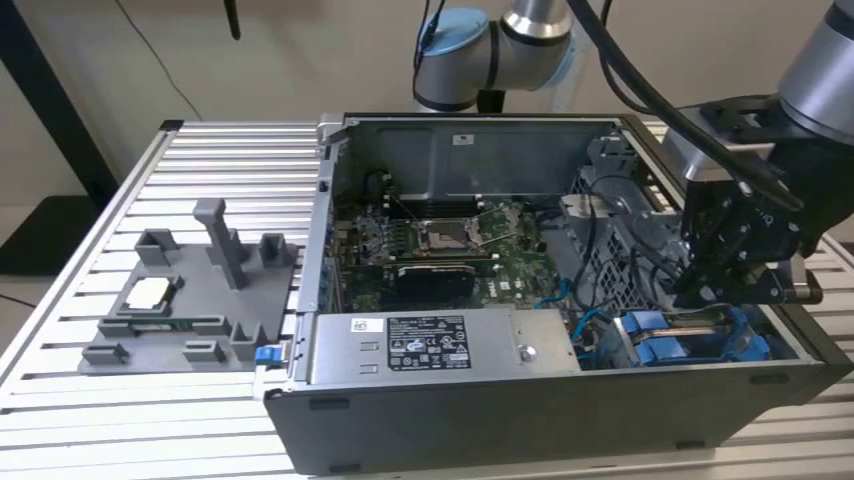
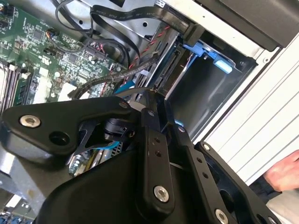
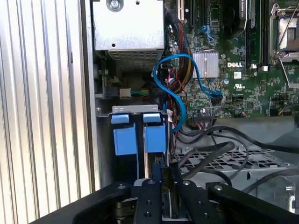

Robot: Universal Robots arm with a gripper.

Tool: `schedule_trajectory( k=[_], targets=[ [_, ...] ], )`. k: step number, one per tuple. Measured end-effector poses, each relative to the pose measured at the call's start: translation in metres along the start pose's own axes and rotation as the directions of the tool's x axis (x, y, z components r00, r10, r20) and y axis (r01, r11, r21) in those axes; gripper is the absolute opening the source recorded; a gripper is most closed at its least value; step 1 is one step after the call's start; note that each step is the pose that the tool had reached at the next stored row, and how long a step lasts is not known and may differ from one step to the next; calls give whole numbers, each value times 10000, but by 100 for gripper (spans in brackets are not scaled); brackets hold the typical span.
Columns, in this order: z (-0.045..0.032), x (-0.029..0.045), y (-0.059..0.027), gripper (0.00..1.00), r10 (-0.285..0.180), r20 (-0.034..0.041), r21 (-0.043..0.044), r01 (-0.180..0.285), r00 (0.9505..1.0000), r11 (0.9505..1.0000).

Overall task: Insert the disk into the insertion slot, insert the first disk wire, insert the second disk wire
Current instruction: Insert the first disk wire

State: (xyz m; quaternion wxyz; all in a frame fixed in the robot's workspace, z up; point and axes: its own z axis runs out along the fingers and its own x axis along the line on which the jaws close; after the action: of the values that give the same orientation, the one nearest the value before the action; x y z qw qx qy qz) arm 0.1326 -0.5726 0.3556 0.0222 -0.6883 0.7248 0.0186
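While the robot arm (image 1: 814, 60) leaned in from the exterior view's right, a slatted metal table (image 1: 200, 150) carried an open computer case (image 1: 534, 420), with a grey fixture tray (image 1: 187, 290) just beside it on the exterior view's left. Inside the case lay a green motherboard (image 1: 441, 240) and, nearer the camera, a grey power-supply box (image 1: 427, 345) with a white sticker. At the case's corner on the exterior view's right was the insertion slot (image 1: 667, 340), a grey metal cage with blue tabs. The disk (image 2: 174, 65) sat within that cage in the second wrist view, its connector edge bare. The gripper (image 1: 703, 295) hung just above the cage mouth, its claw narrow, with the fingers (image 3: 152, 200) close together; whether they pinched anything could not be told. A blue cable (image 3: 181, 109) looped nearby.
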Motion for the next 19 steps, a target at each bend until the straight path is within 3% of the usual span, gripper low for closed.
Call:
schedule_trajectory(
  k=[10,19],
  targets=[
    [13,9,-25,19,4,-2,-58,-4,10000,10000],
    [31,5,-183,19,7,-13,-129,-7,10000,9999]
  ],
)
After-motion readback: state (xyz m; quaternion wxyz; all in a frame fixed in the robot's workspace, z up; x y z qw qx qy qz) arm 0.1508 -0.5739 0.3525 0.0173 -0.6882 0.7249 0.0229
